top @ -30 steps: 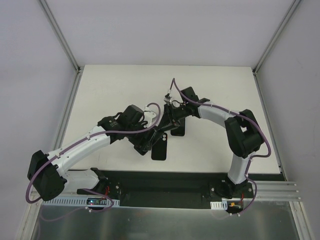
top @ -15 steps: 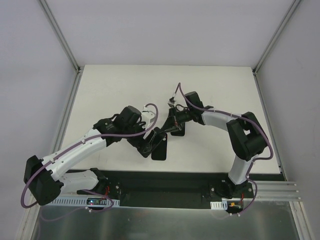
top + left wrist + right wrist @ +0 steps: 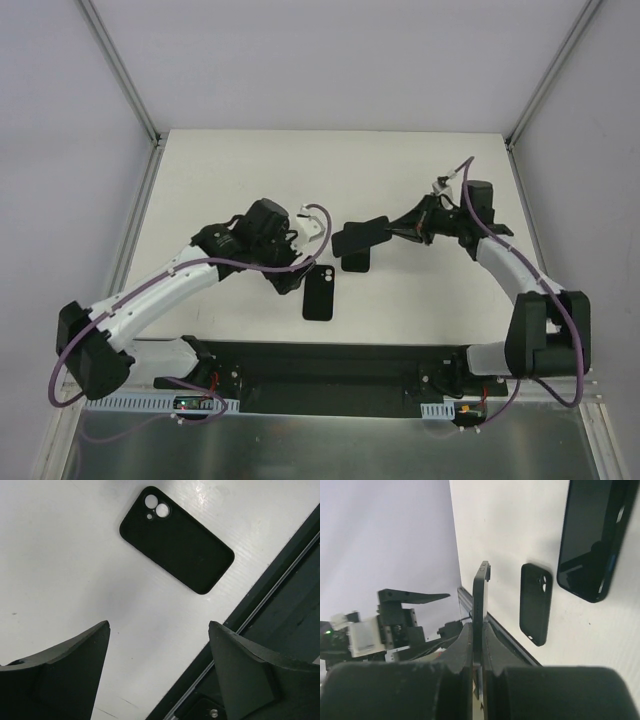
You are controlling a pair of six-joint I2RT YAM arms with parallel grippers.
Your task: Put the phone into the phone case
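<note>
my right gripper [image 3: 479, 640] clamps thin dark slab [image 3: 480, 595], identity unclear; left gripper [image 3: 157, 625] apart over phone case [image 3: 177, 540]. phone [image 3: 590, 530] uncased beside; next, i think: seat it squarely.

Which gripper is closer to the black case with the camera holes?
Left. The left gripper hovers open beside the case; the right gripper, clamping a dark slab, sits farther off.

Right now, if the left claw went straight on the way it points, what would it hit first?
Most likely the bare table, just short of the phone case; the open left gripper aims downward. Depth is unclear; it might clip the case.
</note>
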